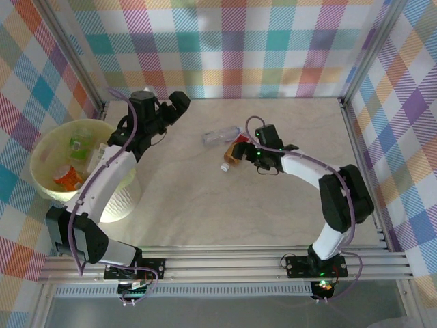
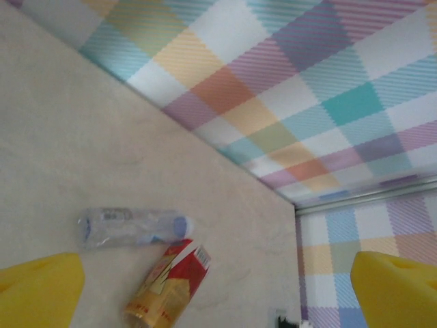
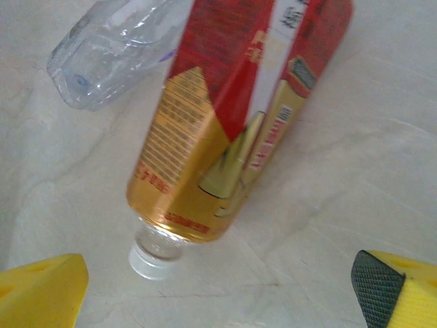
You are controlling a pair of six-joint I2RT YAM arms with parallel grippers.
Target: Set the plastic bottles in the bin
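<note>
Your right pincer [image 3: 218, 290], wide open and empty like the left pincer [image 2: 218, 290], hangs over the red bottle [image 3: 225, 130]: lower, close, then carry it to the bin [image 1: 35, 167].

1. Top external — high behind the near edge, looking down on the whole counter [image 1: 205, 212].
2. Left wrist — raised, facing obliquely across the counter toward the far plaid wall [image 2: 273, 82].
3. Right wrist: very close above the red-labelled bottle [image 3: 232, 137], looking down.
4. All three share that bottle and the clear bottle [image 2: 130, 227] beside it.
</note>
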